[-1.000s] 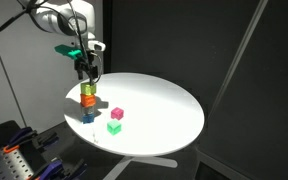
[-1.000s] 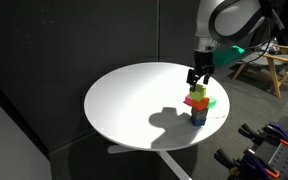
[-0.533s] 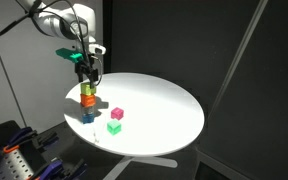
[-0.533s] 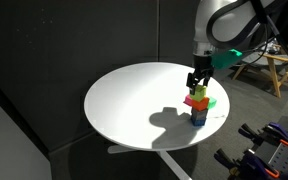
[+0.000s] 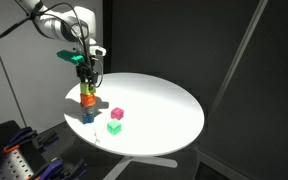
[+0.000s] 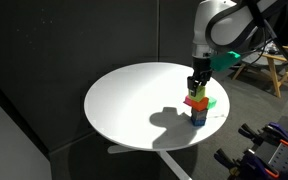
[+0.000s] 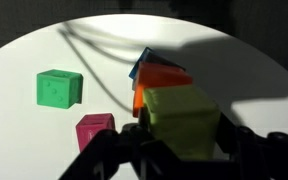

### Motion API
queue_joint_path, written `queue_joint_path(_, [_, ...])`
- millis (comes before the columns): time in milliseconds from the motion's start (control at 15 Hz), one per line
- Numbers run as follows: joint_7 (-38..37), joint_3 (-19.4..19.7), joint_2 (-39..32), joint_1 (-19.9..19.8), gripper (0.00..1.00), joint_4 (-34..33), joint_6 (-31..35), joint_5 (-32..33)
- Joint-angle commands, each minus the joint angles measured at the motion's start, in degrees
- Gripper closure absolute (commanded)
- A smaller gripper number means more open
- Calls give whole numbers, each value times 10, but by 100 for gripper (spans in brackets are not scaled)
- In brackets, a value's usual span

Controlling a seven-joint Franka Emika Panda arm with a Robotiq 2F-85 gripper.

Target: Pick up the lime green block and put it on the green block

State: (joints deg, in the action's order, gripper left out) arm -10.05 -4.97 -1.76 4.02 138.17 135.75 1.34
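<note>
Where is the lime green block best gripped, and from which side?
Pinch two opposite side faces of the lime green block, coming straight down: it tops the orange block, its sides free, and a sideways push could topple it.

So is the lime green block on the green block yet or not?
Not on it. In the wrist view the lime green block sits atop the orange block; the green block lies apart, nothing on top.

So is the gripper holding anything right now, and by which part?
Cannot tell. The gripper straddles the lime block, a finger by each side, but the block sits on the orange block and contact is unclear.
</note>
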Motion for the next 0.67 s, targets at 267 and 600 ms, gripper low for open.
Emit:
queue_joint_path(267, [-17, 10, 40, -3, 72, 7, -16, -3])
queue_joint_path(600, [-38, 25, 61, -18, 73, 11, -23, 2])
